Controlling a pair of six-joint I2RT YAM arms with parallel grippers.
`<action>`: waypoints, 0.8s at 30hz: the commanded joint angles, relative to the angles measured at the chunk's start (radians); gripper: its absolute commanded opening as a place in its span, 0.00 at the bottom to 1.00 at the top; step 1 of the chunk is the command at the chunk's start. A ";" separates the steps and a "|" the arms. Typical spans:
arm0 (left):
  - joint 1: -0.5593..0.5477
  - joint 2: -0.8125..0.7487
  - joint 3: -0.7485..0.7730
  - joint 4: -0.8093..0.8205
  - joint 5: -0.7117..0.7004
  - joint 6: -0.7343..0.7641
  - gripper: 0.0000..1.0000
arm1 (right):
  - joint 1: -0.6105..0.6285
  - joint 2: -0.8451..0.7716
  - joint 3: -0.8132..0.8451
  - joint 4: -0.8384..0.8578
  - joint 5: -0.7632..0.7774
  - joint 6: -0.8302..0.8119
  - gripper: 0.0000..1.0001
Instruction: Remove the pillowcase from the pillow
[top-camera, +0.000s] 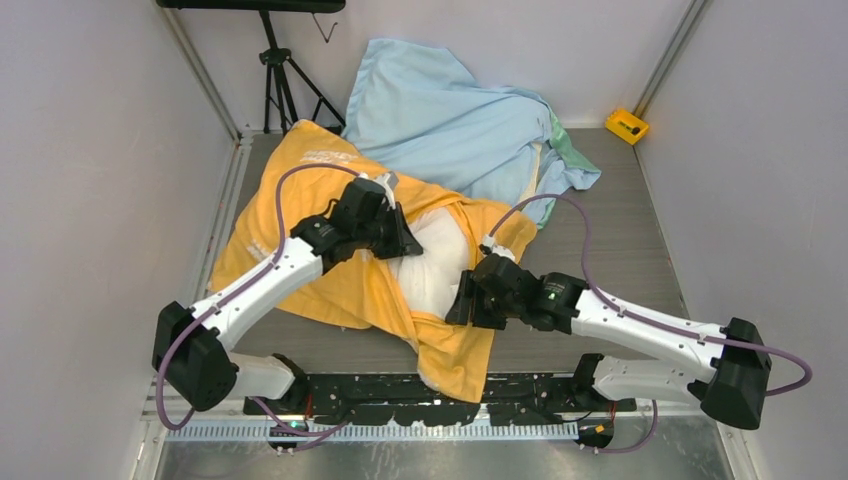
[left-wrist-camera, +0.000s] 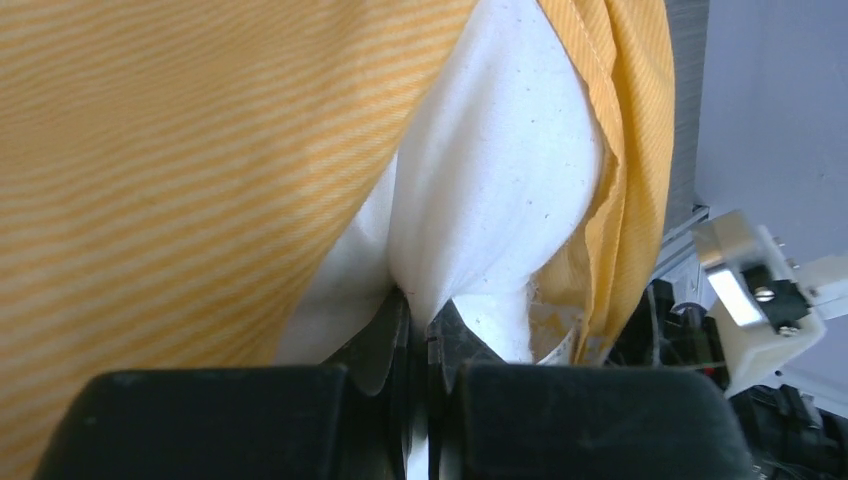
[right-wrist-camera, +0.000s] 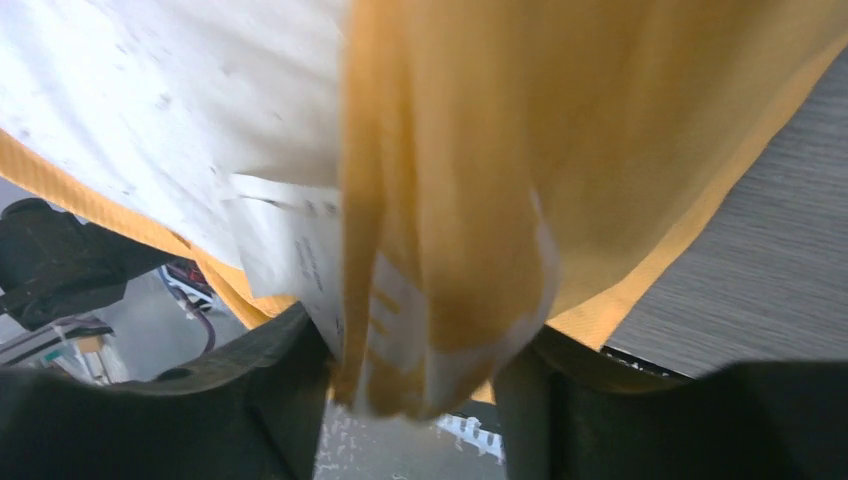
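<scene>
The orange-yellow pillowcase lies crumpled across the grey table, and the white pillow bulges out of its open side. My left gripper sits at the pillow's left edge. In the left wrist view that gripper is shut on a pinched fold of the white pillow, with the pillowcase on both sides. My right gripper is at the pillow's lower right. In the right wrist view its jaws stand apart, and a blurred bunch of pillowcase hem with a white label hangs between them, beside the pillow.
A pale light-blue cloth is heaped at the back of the table, touching the pillowcase. A small yellow box sits at the back right corner. A black tripod stands at the back left. White walls close in both sides.
</scene>
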 joint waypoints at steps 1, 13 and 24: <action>0.057 0.007 0.139 0.081 -0.052 0.025 0.00 | 0.003 -0.048 -0.077 -0.038 -0.039 -0.015 0.55; 0.165 -0.021 0.343 -0.066 0.005 0.117 0.00 | 0.001 -0.157 -0.189 -0.097 0.202 0.041 0.43; 0.183 -0.119 0.458 -0.354 0.222 0.246 0.00 | -0.196 -0.127 -0.223 0.070 0.180 -0.032 0.38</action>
